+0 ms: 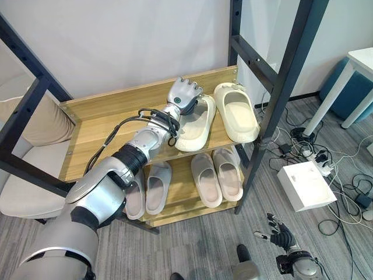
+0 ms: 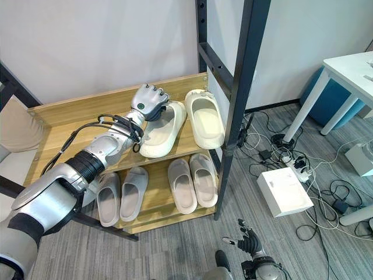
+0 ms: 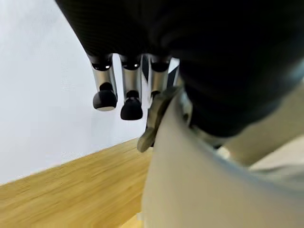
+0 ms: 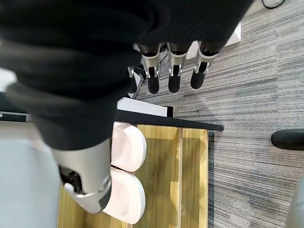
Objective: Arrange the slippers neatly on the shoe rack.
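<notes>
grey striped carpet underfoot, white wall behind, and a wooden two-shelf shoe rack w/ black metal frame (image 1: 111,125) dead centre. upper shelf holds a pair of cream foam slippers: the right one (image 1: 236,111) sits straight, the left cream slipper (image 1: 195,125) lies angled w/ its heel swung toward the rack's left side, toe nearly touching its mate. lower shelf carries two more pale pairs, a grey-white pair (image 1: 148,189) on the left and a beige pair (image 1: 217,178) on the right, both lined up ok. left hand (image 1: 183,95) is on the angled slipper's toe end, fingers curled over its rim, looks like a grip. right hand (image 1: 281,235) hangs low over the carpet, fingers loosely spread, holding nothing. step in hand, i'd say: straightening that top-left slipper. next move prob needs a twist to bring the heel round till it's parallel w/ its mate, then release.
</notes>
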Robot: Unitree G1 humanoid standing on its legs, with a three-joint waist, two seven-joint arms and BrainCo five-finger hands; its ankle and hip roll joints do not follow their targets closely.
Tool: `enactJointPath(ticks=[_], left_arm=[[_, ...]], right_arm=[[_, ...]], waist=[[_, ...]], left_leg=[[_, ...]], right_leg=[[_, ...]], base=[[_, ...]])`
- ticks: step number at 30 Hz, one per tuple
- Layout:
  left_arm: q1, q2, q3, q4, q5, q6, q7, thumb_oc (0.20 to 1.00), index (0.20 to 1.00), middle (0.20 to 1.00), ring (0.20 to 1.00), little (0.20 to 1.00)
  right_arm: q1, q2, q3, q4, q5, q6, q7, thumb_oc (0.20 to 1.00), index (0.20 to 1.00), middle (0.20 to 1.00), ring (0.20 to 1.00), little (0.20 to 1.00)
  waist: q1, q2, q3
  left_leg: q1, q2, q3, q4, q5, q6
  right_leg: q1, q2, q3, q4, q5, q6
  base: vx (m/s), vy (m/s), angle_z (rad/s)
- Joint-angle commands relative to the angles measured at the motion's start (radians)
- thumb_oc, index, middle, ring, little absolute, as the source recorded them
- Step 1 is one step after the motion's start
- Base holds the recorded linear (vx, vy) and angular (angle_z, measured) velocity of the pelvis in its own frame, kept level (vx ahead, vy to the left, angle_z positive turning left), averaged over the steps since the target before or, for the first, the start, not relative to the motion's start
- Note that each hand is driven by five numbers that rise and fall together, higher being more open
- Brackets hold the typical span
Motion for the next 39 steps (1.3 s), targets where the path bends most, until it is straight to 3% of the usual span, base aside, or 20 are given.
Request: enactJointPath(ticks=[1, 4, 5, 8, 14, 17, 21, 23, 25, 27, 29, 31, 33, 39], left_arm=[[-0.148, -0.005, 0.038, 0.172, -0.014, 0.047, 0.007, 0.2, 0.2, 0.2, 0.2, 0.2], [-0.155, -0.013, 0.042, 0.19, -0.031, 0.049, 0.005, 0.2, 0.2, 0.2, 0.2, 0.2], [-0.154, -0.013, 0.048, 0.19, -0.043, 0.048, 0.007, 1.0, 1.0, 1.0, 1.0, 1.0], [-0.142, -0.005, 0.06, 0.155, -0.075, 0.031, 0.002, 1.0, 1.0, 1.0, 1.0, 1.0], [-0.034, 0.071, 0.16, -0.178, -0.088, -0.012, -0.024, 1.0, 1.0, 1.0, 1.0, 1.0], [0.012, 0.101, 0.197, -0.242, -0.076, -0.015, -0.028, 1.0, 1.0, 1.0, 1.0, 1.0], [0.123, 0.178, 0.316, -0.37, -0.118, -0.036, 0.001, 1.0, 1.0, 1.0, 1.0, 1.0], [0.229, 0.176, 0.413, -0.453, -0.241, -0.089, 0.021, 1.0, 1.0, 1.0, 1.0, 1.0], [0.451, 0.058, 0.562, -0.541, -0.668, -0.208, -0.031, 1.0, 1.0, 1.0, 1.0, 1.0], [0.532, -0.019, 0.554, -0.546, -1.067, -0.264, -0.138, 1.0, 1.0, 1.0, 1.0, 1.0], [0.556, -0.028, 0.522, -0.567, -1.276, -0.27, -0.192, 1.0, 1.0, 1.0, 1.0, 1.0], [0.561, -0.027, 0.494, -0.579, -1.362, -0.261, -0.225, 1.0, 1.0, 1.0, 1.0, 1.0], [0.555, 0.028, 0.421, -0.616, -1.519, -0.225, -0.276, 1.0, 1.0, 1.0, 1.0, 1.0], [0.508, 0.135, 0.279, -0.721, -1.69, -0.179, -0.324, 1.0, 1.0, 1.0, 1.0, 1.0]], right_arm=[[-0.011, -0.012, -0.023, -0.053, 0.038, -0.044, -0.008, 1.0, 1.0, 1.0, 1.0, 1.0], [-0.011, -0.011, -0.022, -0.054, 0.041, -0.042, -0.006, 1.0, 1.0, 1.0, 1.0, 1.0], [-0.011, -0.011, -0.021, -0.058, 0.044, -0.042, -0.004, 1.0, 1.0, 1.0, 1.0, 1.0], [-0.014, -0.002, -0.02, -0.053, 0.048, -0.039, 0.0, 1.0, 1.0, 1.0, 1.0, 1.0], [-0.024, 0.04, -0.038, -0.03, 0.057, -0.031, -0.002, 1.0, 1.0, 1.0, 1.0, 1.0], [-0.03, 0.052, -0.037, -0.026, 0.06, -0.028, 0.001, 1.0, 1.0, 1.0, 1.0, 1.0], [-0.023, 0.066, -0.033, -0.039, 0.06, -0.025, 0.009, 1.0, 1.0, 1.0, 1.0, 1.0], [-0.019, 0.083, -0.039, -0.036, 0.065, -0.022, 0.012, 1.0, 1.0, 1.0, 1.0, 1.0], [-0.019, 0.114, -0.05, -0.03, 0.053, 0.002, 0.019, 1.0, 1.0, 1.0, 1.0, 1.0], [-0.019, 0.116, -0.058, -0.038, 0.052, 0.026, 0.029, 1.0, 1.0, 1.0, 1.0, 1.0], [-0.023, 0.115, -0.06, -0.049, 0.058, 0.039, 0.032, 1.0, 1.0, 1.0, 1.0, 1.0], [-0.022, 0.111, -0.058, -0.064, 0.062, 0.048, 0.036, 1.0, 1.0, 1.0, 1.0, 1.0], [-0.026, 0.097, -0.043, -0.08, 0.066, 0.063, 0.049, 1.0, 1.0, 1.0, 1.0, 1.0], [-0.009, 0.076, -0.003, -0.087, 0.07, 0.08, 0.077, 1.0, 1.0, 1.0, 1.0, 1.0]], waist=[[0.003, -0.047, -0.006], [0.004, -0.05, -0.01], [0.006, -0.051, -0.012], [0.017, -0.051, -0.016], [0.065, -0.058, -0.015], [0.078, -0.061, -0.014], [0.103, -0.066, -0.01], [0.116, -0.069, -0.009], [0.135, -0.071, -0.007], [0.14, -0.065, -0.009], [0.144, -0.063, -0.013], [0.145, -0.062, -0.014], [0.148, -0.061, -0.015], [0.14, -0.06, -0.021]], left_leg=[[0.121, 0.068, -0.057, -0.001, -0.113, -0.072], [0.122, 0.069, -0.059, -0.001, -0.113, -0.072], [0.122, 0.069, -0.06, -0.001, -0.112, -0.072], [0.122, 0.067, -0.066, -0.001, -0.112, -0.072], [0.112, 0.065, -0.097, -0.001, -0.113, -0.068], [0.109, 0.064, -0.109, -0.001, -0.112, -0.067], [0.106, 0.062, -0.125, -0.001, -0.111, -0.066], [0.106, 0.06, -0.13, -0.001, -0.109, -0.066], [0.106, 0.061, -0.139, -0.001, -0.102, -0.063], [0.105, 0.06, -0.148, -0.001, -0.1, -0.061], [0.097, 0.059, -0.152, -0.001, -0.094, -0.057], [0.095, 0.059, -0.155, -0.001, -0.093, -0.057], [0.09, 0.057, -0.159, -0.001, -0.09, -0.056], [0.087, 0.053, -0.159, -0.001, -0.09, -0.056]], right_leg=[[-0.061, -0.032, -0.023, 0.026, 0.027, 0.077], [-0.058, -0.031, -0.024, 0.026, 0.025, 0.076], [-0.057, -0.03, -0.025, 0.026, 0.024, 0.076], [-0.052, -0.03, -0.031, 0.026, 0.022, 0.075], [-0.029, -0.037, -0.065, 0.022, 0.016, 0.071], [-0.019, -0.038, -0.075, 0.018, 0.015, 0.07], [-0.005, -0.039, -0.093, 0.012, 0.016, 0.067], [-0.002, -0.04, -0.096, 0.011, 0.017, 0.065], [0.008, -0.039, -0.1, 0.006, 0.02, 0.057], [0.014, -0.038, -0.109, 0.006, 0.02, 0.054], [0.011, -0.038, -0.114, 0.006, 0.025, 0.051], [0.012, -0.038, -0.117, 0.006, 0.025, 0.051], [0.012, -0.039, -0.121, 0.005, 0.029, 0.053], [0.008, -0.041, -0.124, 0.005, 0.036, 0.06]], base=[[0.0, -0.019, -0.06], [0.0, -0.009, -0.02], [0.0, 0.0, 0.0], [0.0, 0.0, 0.0], [0.0, -0.004, 0.1], [0.0, -0.012, 0.12], [-0.01, -0.017, 0.16], [-0.01, -0.006, 0.14], [-0.01, 0.008, 0.14], [0.0, 0.017, 0.11], [0.0, 0.009, 0.23], [0.0, 0.006, 0.13], [0.0, 0.0, 0.02], [0.0, 0.0, 0.0]])
